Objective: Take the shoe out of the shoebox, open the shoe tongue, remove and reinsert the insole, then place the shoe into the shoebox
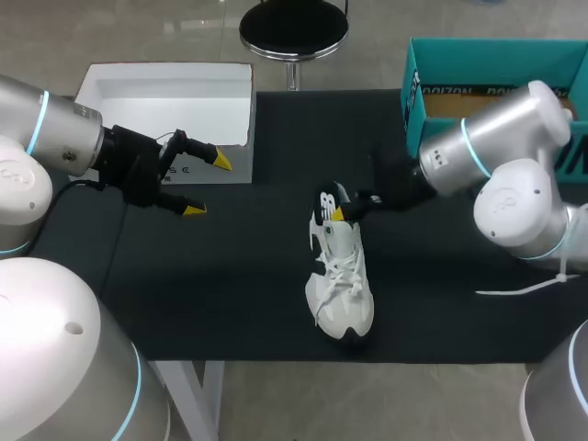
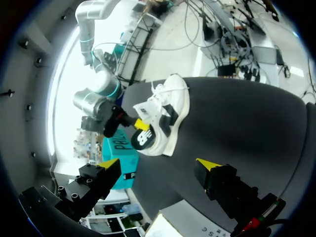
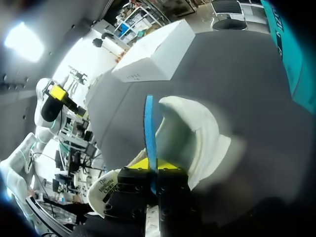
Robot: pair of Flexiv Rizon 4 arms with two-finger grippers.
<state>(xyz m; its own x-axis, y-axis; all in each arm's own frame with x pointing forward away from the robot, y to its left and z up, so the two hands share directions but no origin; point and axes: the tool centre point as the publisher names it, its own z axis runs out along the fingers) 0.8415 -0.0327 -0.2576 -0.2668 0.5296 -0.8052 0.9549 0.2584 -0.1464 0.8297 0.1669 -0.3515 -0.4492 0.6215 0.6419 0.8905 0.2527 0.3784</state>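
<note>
A white shoe [image 1: 342, 285] with black heel panels lies on the black table, toe toward the front edge; it also shows in the left wrist view [image 2: 165, 111]. My right gripper [image 1: 340, 213] is at the shoe's heel opening. In the right wrist view it [image 3: 153, 165] is shut on a thin blue-edged insole [image 3: 149, 128] standing up between its fingers, with the white shoe [image 3: 197, 133] just ahead. My left gripper [image 1: 207, 184] hovers open and empty over the table's left part, beside the white shoebox [image 1: 165, 101], well apart from the shoe.
A teal box [image 1: 478, 64] stands at the back right, behind my right arm. A thin white strap [image 1: 524, 287] hangs from my right arm over the table's right part. Bare black mat [image 1: 239, 294] stretches between the shoe and my left gripper [image 2: 158, 164].
</note>
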